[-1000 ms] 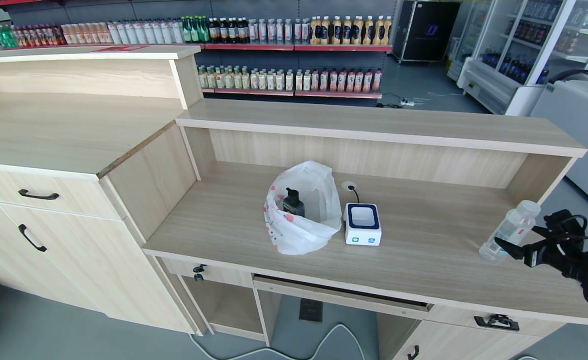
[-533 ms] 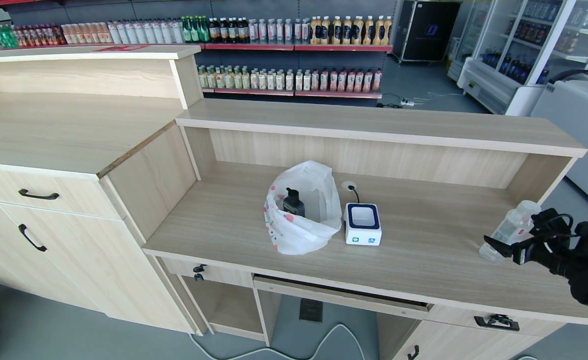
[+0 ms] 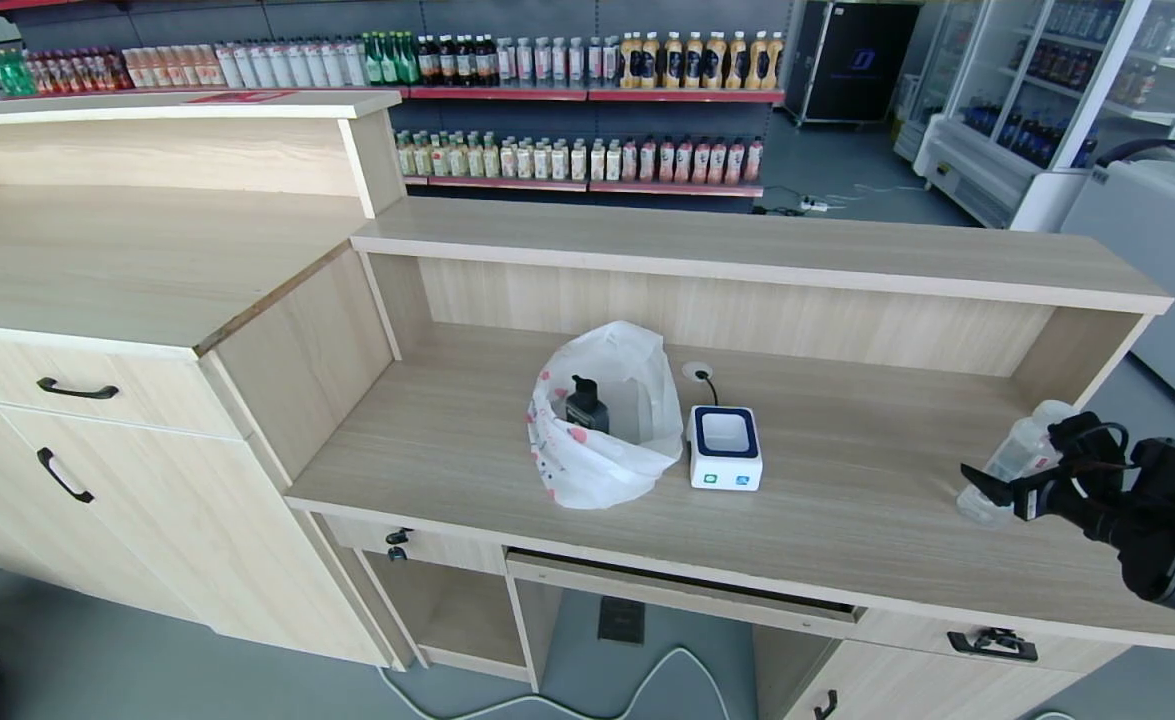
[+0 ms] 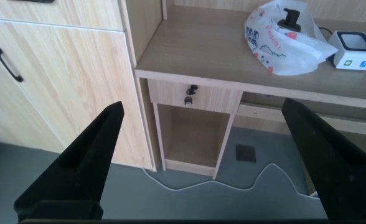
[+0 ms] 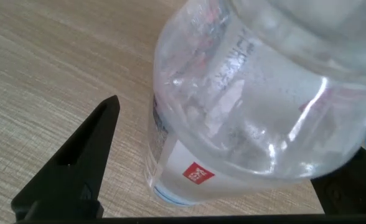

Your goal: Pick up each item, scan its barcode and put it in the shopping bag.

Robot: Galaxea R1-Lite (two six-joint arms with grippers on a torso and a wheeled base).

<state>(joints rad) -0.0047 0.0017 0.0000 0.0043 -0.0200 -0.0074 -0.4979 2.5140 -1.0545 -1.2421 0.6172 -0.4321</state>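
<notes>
Over the last second the right gripper [image 3: 1009, 455] has been brought in from the tabletop's [image 3: 847, 520] right edge toward the clear bottle [image 3: 1030, 440] and slightly down along it. Its spread fingers are now placed on either side of the bottle — one on the near side, one behind. In the right wrist view the bottle is seen close up between the two fingers. The jaws are parted and nothing is gripped yet. The bottle itself has not been shifted: it is standing at the far right of the tabletop, well apart from the scanner [image 3: 724, 447].

The shopping bag [image 3: 602, 440], just beside the scanner, already holds a dark pump bottle [image 3: 585, 405], so one item appears to be done. The approach on the next item looks nearly finished — closing on the bottle is judged to be the step in hand, with scanning and bagging to follow.

The left gripper [image 4: 201, 106] is held released and empty, well above the level of the tabletop.
</notes>
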